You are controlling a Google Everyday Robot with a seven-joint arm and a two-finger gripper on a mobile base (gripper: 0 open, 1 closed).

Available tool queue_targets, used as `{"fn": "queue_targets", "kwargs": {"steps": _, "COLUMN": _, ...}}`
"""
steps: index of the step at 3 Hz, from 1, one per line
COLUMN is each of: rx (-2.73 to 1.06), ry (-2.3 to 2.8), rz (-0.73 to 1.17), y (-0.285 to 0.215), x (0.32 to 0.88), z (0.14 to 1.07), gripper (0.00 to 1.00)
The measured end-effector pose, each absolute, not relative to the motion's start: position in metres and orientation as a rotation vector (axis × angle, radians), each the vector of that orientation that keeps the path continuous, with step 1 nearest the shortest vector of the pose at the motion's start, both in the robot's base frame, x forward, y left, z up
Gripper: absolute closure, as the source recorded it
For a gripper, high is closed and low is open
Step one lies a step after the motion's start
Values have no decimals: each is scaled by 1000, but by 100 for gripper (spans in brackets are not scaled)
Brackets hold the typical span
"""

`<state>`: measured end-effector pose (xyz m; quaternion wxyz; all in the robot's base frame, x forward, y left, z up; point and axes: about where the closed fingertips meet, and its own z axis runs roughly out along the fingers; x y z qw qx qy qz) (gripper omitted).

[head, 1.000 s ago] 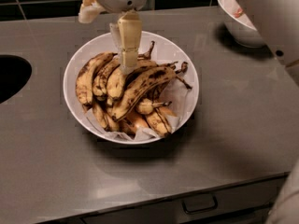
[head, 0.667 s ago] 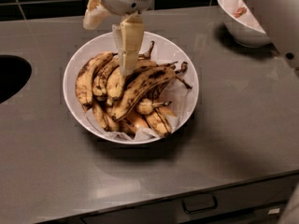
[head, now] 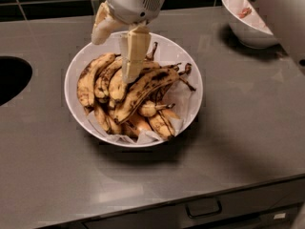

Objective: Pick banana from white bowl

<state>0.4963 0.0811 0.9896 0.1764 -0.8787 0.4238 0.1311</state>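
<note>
The white bowl (head: 187, 69) stands in the middle of the grey counter, lined with white paper and holding several bananas. The plump, dull yellow-tan banana (head: 89, 81) lies along the bowl's left side. Slimmer bananas with black streaks (head: 143, 90) lie across the middle. My gripper (head: 114, 58) hangs over the bowl's back left part, open and empty. One cream finger (head: 134, 56) points down to the bananas at the bowl's middle. The other finger (head: 103, 25) is splayed out to the left, above the rim.
A deeper white bowl (head: 248, 27) with paper and reddish fruit stands at the back right, partly behind a white part of the robot (head: 281, 8). A dark round opening (head: 10, 79) is set into the counter at the left. A drawer handle (head: 204, 208) sits below the front edge.
My gripper has come down slightly and shifted a little to the right over the bowl. The bananas have not moved.
</note>
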Motion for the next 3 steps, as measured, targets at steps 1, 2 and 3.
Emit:
{"fn": "queue_targets", "kwargs": {"steps": 1, "rx": -2487, "ry": 1213, "rz": 397, "y": 78, "x": 494, "z": 986, "gripper": 25}}
{"fn": "queue_targets", "kwargs": {"steps": 2, "rx": -2495, "ry": 1224, "rz": 421, "y": 77, "x": 495, "z": 984, "gripper": 25}}
{"fn": "queue_targets", "kwargs": {"steps": 3, "rx": -2491, "ry": 1230, "rz": 444, "y": 79, "x": 501, "z": 982, "gripper": 25}}
